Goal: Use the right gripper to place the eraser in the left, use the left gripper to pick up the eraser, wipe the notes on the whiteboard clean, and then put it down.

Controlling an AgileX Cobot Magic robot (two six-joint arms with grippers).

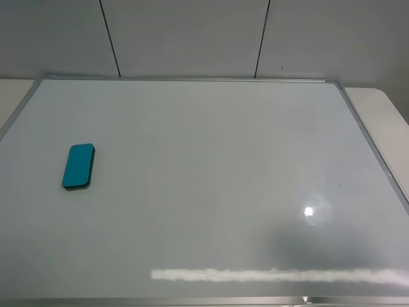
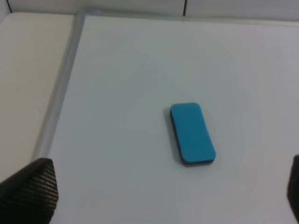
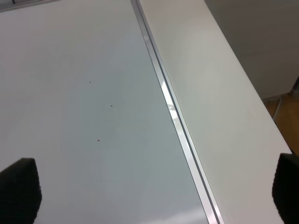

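The teal eraser (image 1: 78,166) lies flat on the left part of the whiteboard (image 1: 217,166), felt side down. Neither arm shows in the high view. In the left wrist view the eraser (image 2: 192,134) rests on the board a little ahead of my left gripper (image 2: 161,196), whose dark fingertips (image 2: 30,191) stand wide apart and open with nothing between them. My right gripper (image 3: 153,193) is open too, hovering over the board's right frame (image 3: 174,114). No notes show on the board; only a few tiny specks (image 3: 98,140) mark it.
The board lies on a pale table (image 1: 383,115), which shows as a strip past the silver frame on both sides (image 2: 32,60) (image 3: 224,102). A panelled wall (image 1: 192,32) rises behind the far edge. Light glare (image 1: 308,211) sits near the front right.
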